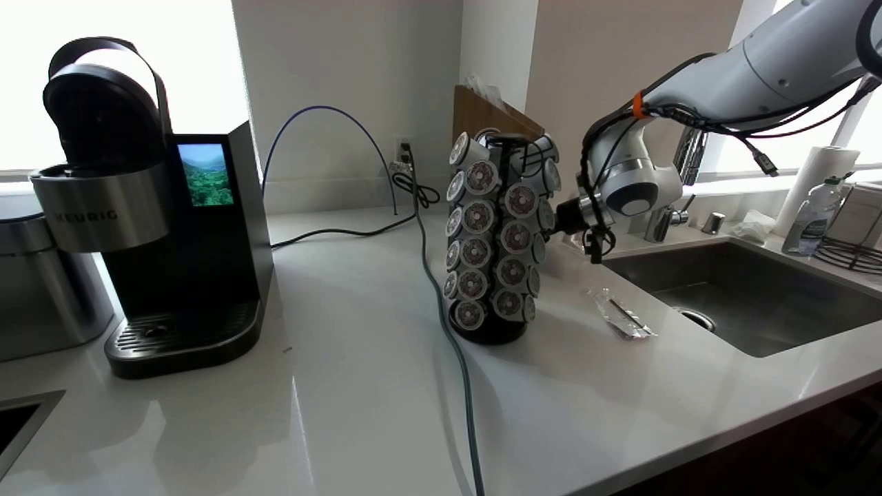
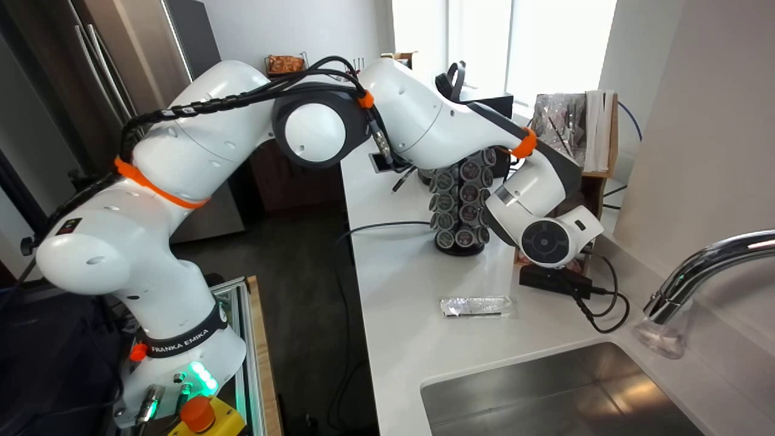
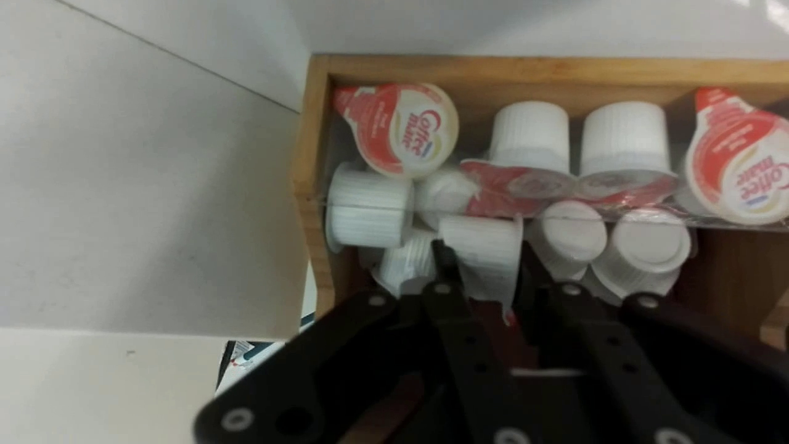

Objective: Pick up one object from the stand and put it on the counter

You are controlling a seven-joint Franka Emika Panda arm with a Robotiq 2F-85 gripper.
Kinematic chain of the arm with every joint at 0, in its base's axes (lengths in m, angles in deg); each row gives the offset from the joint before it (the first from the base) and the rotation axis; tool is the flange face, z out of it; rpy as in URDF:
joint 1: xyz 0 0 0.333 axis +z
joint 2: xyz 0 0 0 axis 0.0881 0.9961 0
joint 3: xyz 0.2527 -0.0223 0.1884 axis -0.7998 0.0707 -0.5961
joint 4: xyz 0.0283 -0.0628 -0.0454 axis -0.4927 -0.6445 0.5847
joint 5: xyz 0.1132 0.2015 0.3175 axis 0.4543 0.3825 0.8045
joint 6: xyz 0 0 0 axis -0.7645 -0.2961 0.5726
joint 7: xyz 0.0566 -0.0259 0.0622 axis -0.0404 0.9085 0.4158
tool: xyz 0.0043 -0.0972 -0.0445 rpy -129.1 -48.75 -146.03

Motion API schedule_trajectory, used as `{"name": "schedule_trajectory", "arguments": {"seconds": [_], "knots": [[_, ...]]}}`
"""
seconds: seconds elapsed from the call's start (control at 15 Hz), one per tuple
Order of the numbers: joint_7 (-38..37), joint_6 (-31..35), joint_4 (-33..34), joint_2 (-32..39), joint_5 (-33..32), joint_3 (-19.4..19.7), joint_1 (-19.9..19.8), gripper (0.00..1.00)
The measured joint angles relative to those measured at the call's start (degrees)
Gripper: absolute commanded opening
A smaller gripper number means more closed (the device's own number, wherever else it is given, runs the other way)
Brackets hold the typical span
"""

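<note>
item: white creamer cup [image 3: 482,243], in the wooden stand [image 3: 524,69]; whether lifted clear, cannot tell.
end effector [image 3: 487,265]: apparently grasping the cup, a tip at either end.
likely hazards: cup slipping, should the pinch be off-centre; lid snagging on the clear panel [image 3: 709,221] during withdrawal; neighbouring cups [image 3: 650,243] dragged onto the worktop [image 2: 396,272] by contact.
orientation: lid rightward in the wrist view, base leftward; squat, axis roughly crosswise.
</note>
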Motion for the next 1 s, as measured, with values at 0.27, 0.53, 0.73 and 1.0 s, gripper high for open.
{"name": "schedule_trajectory", "arguments": {"seconds": [0.27, 0.53, 0.73, 1.0], "knots": [[3.7, 0.0, -4.5, -3.5, 4.3, -0.2, 0.0, 0.08], [6.9, 0.0, -13.4, -9.2, 9.0, 0.9, 0.2, 0.09], [9.0, 0.0, -21.3, -13.9, 12.6, 2.8, 0.9, 0.09], [10.4, 0.0, -30.2, -19.7, 16.2, 5.9, 2.6, 0.09]]}}
